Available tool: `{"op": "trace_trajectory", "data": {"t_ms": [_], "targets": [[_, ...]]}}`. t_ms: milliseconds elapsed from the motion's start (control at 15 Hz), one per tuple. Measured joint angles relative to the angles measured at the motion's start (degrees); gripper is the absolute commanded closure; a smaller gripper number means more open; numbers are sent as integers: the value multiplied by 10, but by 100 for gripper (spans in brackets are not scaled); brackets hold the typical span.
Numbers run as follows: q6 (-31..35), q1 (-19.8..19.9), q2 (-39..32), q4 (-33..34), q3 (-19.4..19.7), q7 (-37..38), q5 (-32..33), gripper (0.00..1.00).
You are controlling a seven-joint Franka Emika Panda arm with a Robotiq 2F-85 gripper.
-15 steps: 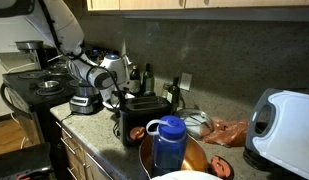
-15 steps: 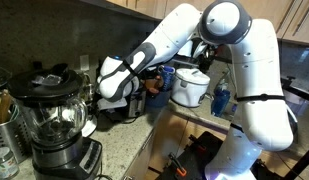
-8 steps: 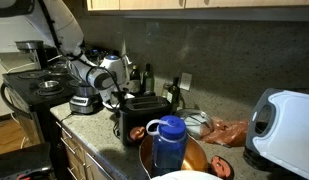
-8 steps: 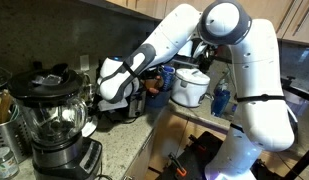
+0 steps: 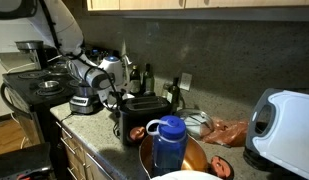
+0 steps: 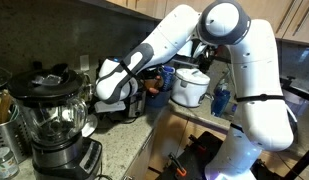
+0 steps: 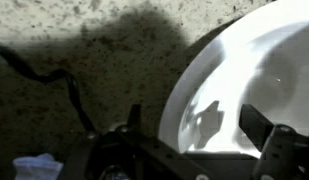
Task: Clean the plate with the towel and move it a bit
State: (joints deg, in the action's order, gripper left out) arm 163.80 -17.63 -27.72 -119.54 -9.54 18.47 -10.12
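Note:
In the wrist view a white plate [image 7: 254, 70] lies on the speckled counter and fills the right half of the frame. My gripper [image 7: 199, 125] hangs just above the plate's near edge, open, with one finger on each side and nothing between them. A crumpled pale blue-white towel [image 7: 36, 165] lies at the bottom left, apart from the fingers. In both exterior views the gripper [image 5: 112, 93] [image 6: 114, 92] points down at the counter beside the black toaster [image 5: 144, 110]. The towel and most of the plate are hidden there.
A black cable [image 7: 64, 85] snakes over the counter left of the plate. A blender [image 6: 54, 120] stands close by, and a white cooker [image 6: 192, 88] stands beyond the toaster. A blue bottle [image 5: 169, 145], an orange bowl [image 5: 199, 155] and a white appliance [image 5: 284, 125] crowd the counter's other end.
The jaws have spread apart. The arm stays in the same place over the counter.

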Motion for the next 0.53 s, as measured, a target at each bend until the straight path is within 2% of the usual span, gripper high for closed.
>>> {"op": "trace_trajectory", "data": {"t_ms": [267,533], "targets": [[6,14,-1,4,-28,0,-57,0],[21,15,-4,4,-30,9,-84,0]]}}
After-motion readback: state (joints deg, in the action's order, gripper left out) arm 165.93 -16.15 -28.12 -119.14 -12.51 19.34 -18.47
